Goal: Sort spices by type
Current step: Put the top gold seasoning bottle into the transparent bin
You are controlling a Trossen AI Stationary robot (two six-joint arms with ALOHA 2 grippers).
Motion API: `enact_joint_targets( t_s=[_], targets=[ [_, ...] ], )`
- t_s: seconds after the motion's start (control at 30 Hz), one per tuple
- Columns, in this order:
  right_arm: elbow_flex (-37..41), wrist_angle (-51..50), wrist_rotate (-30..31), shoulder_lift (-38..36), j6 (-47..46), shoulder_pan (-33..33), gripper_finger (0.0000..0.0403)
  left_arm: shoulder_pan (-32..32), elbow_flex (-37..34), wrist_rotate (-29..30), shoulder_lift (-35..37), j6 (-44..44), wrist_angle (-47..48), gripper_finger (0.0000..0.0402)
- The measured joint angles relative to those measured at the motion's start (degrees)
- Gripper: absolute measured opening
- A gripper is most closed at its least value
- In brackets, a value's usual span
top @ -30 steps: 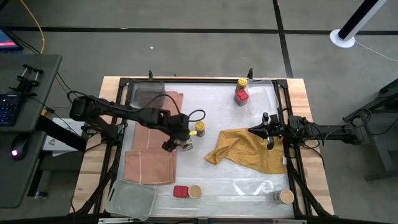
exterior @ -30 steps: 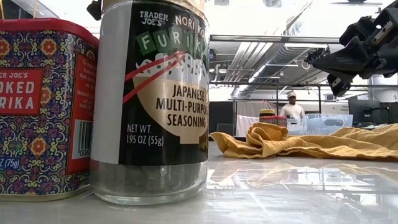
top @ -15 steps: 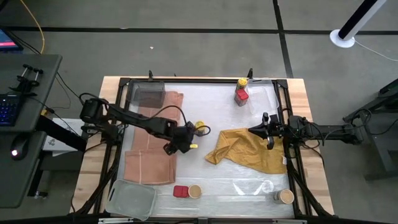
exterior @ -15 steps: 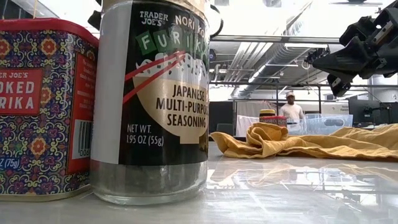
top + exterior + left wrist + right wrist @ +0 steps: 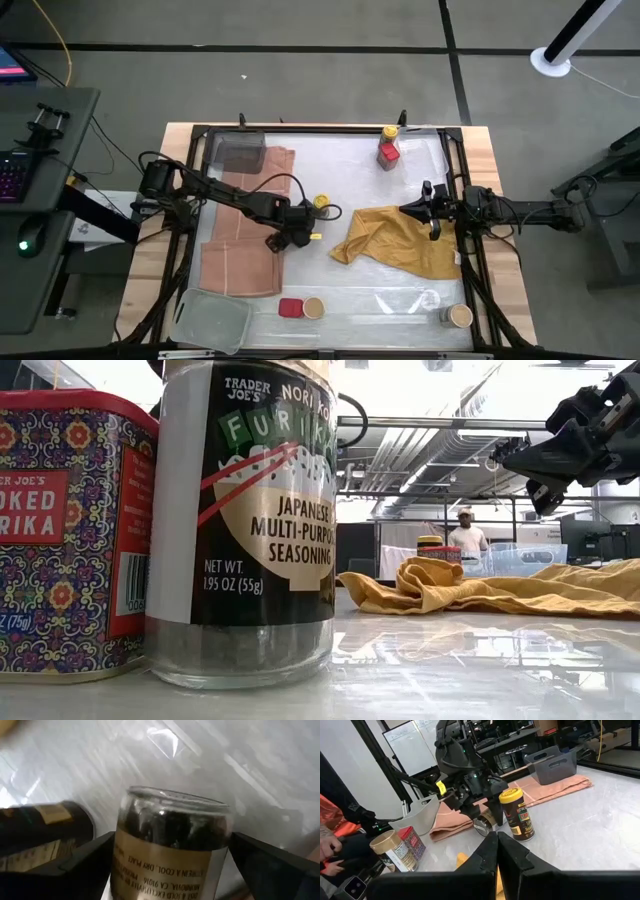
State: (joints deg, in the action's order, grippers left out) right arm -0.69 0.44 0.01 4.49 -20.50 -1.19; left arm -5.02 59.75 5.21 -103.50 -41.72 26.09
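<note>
While the right gripper (image 5: 418, 211) waits pinched closed, the left gripper (image 5: 290, 235) starts to close around a glass jar (image 5: 167, 850) — beside a yellow-capped jar (image 5: 517, 815).

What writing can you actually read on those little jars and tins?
Tall jar, low view: "TRADER JOE'S", "NORI KO", "FURIKA" (cut off), "JAPANESE MULTI-PURPOSE SEASONING", "NET WT. 1.95 OZ (55g)".
Red tin beside it: "OKED", "RIKA" (cut off), "(75g)".
Jar between the left gripper fingers, seen upside down: "IN A COOL, DRY PLACE", "CA 91016"; other lines blurred.
Yellow-capped jar: label too small to read.
</note>
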Motion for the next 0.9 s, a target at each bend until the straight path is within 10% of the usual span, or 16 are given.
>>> enact_joint_targets(
  t_s=[0.5,0.9],
  targets=[
    [0.0,0.0,0.0,0.0,0.0,0.0,0.0001,0.0,-0.1,-0.3,2.0,7.0,0.4,0.0248],
    [0.0,0.0,0.0,0.0,0.0,0.0,0.0001,6.6,-0.1,-9.4,28.3,31.8,-3.6,0.0248]
  ],
)
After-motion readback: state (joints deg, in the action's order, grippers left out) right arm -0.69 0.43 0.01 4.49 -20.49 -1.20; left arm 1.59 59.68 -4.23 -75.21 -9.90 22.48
